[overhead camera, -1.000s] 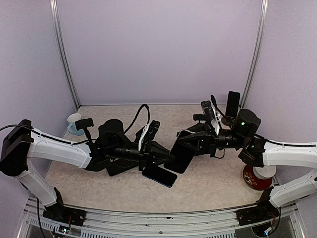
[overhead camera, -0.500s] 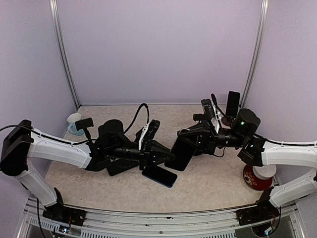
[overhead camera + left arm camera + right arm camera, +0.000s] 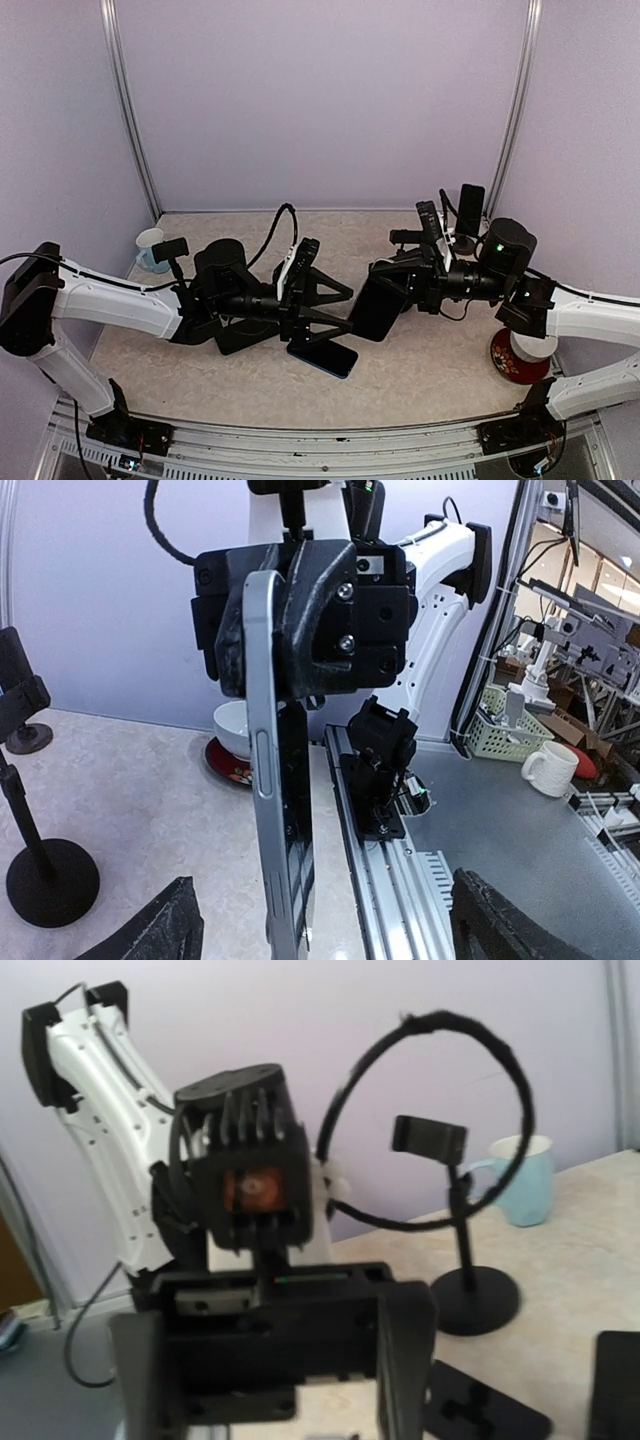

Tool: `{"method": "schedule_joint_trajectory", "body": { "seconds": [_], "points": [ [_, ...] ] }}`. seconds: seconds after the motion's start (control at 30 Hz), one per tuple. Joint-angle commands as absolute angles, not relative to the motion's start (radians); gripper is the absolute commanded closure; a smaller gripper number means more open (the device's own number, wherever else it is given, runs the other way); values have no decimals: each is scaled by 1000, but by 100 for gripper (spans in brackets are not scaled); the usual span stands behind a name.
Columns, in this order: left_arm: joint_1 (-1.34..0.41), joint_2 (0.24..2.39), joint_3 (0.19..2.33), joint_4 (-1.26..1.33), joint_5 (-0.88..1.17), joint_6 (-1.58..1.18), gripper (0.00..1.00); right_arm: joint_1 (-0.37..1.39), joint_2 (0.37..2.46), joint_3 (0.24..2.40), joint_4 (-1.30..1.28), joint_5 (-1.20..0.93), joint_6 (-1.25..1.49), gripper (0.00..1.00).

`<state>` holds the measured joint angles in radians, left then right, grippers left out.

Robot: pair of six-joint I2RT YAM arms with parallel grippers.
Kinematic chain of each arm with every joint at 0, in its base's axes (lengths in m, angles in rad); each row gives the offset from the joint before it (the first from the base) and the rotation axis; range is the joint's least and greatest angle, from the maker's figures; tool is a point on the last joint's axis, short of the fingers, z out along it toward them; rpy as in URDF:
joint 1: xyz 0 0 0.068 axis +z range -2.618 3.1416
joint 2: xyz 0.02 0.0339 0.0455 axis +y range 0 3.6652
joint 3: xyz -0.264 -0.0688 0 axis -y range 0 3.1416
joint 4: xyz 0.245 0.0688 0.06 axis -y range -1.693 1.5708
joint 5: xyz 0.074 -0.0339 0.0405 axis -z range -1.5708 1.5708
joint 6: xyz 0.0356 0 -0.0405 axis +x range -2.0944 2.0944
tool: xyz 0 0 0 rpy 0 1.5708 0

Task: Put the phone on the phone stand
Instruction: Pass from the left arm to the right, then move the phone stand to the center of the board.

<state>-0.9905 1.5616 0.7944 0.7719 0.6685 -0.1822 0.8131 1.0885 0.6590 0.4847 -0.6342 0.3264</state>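
Note:
A dark phone [image 3: 376,310] hangs above the table's middle, and my right gripper [image 3: 396,287] is shut on its upper end. In the left wrist view this phone [image 3: 277,810] stands edge-on, clamped at the top by the right gripper [image 3: 285,640]. My left gripper [image 3: 341,307] is open just left of the phone, fingers spread on either side and not touching it; its fingertips [image 3: 155,930] show at the bottom corners. An empty phone stand [image 3: 428,222] rises behind the right gripper. Another empty stand [image 3: 172,250] is at the left, also seen as the stand [image 3: 461,1260] in the right wrist view.
A second phone [image 3: 322,356] lies flat on the table below the left gripper. A further stand [image 3: 470,210] at the back right carries a dark phone. A light blue cup [image 3: 149,250] sits at the far left. A red and white bowl [image 3: 520,356] is at the right edge.
My left gripper has opened and let go of the phone. The right gripper has shut on it and drawn it slightly to the right.

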Motion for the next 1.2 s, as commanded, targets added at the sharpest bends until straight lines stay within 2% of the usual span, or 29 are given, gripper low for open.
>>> {"method": "schedule_joint_trajectory", "body": {
  "seconds": [0.0, 0.07, 0.37, 0.63, 1.17],
  "points": [
    [-971, 1514, 810, 755, 650, -155, 5, 807, 1014, 666, 404, -536, 263, 100],
    [-958, 1511, 822, 742, 649, -151, 1, 805, 988, 657, 369, -504, 249, 100],
    [-935, 1567, 951, 610, 606, -120, 1, 790, 904, 611, 248, -330, 238, 100],
    [-907, 1734, 1163, 466, 568, -121, 1, 751, 923, 599, 180, -205, 295, 100],
    [-839, 2026, 1510, 360, 629, -226, 5, 639, 867, 543, 107, -70, 405, 100]
  ]
}}
